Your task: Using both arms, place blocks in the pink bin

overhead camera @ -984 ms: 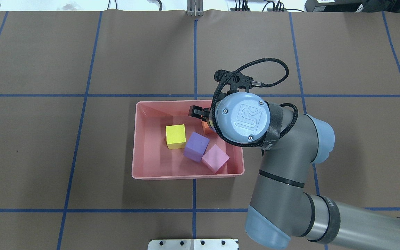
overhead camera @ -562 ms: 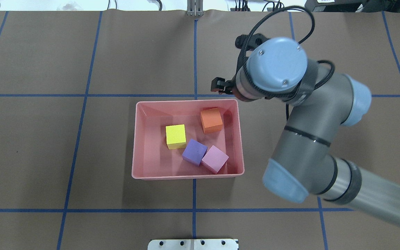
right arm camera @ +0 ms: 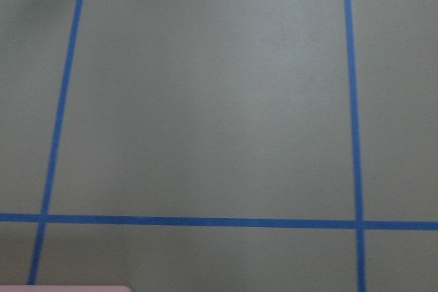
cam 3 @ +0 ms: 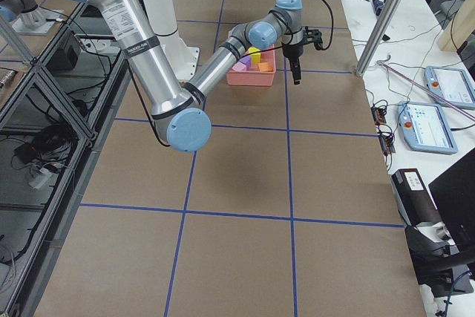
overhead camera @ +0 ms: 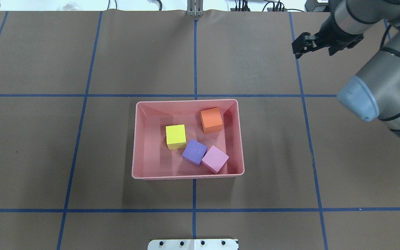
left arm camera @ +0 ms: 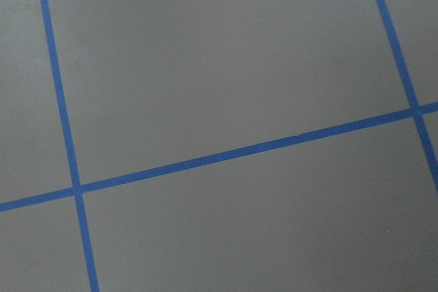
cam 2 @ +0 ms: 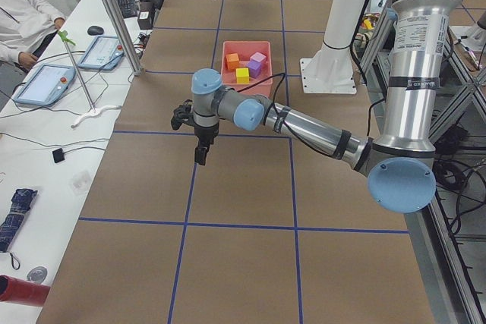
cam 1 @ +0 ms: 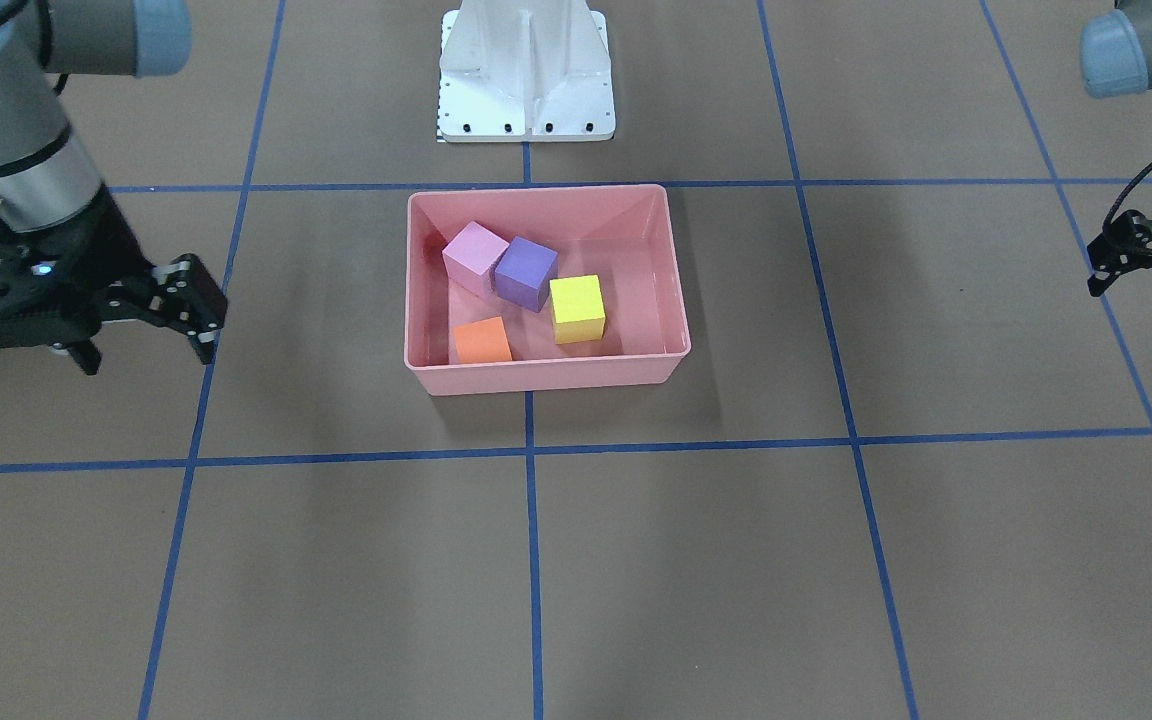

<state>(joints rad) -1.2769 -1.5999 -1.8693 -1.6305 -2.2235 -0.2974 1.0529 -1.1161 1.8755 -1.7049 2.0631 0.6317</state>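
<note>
The pink bin [overhead camera: 135, 139] sits at the table's middle, also seen in the front view [cam 1: 546, 378]. All four blocks lie inside it: orange [overhead camera: 211, 119], yellow [overhead camera: 175, 136], dark purple [overhead camera: 194, 151] and pink-lilac [overhead camera: 215, 158], the last two touching. My right gripper [overhead camera: 300, 45] is open and empty, high over the far right of the table, well away from the bin [cam 1: 146, 345]. My left gripper [cam 1: 1141, 288] is open and empty, far out on the left side. Both wrist views show only the mat; a sliver of the bin [right arm camera: 61, 288] shows in the right one.
The white pedestal base [cam 1: 526, 80] stands at the robot's side of the table. Blue tape lines grid the brown mat [overhead camera: 82, 156]. A metal post [cam 2: 114, 13] and tablets [cam 2: 45, 81] stand beyond the far edge on the operators' side.
My right gripper let go of the orange block in the bin, rose and swung away to the far right. The purple block shifted slightly. The left gripper drew almost out of the overhead view.
</note>
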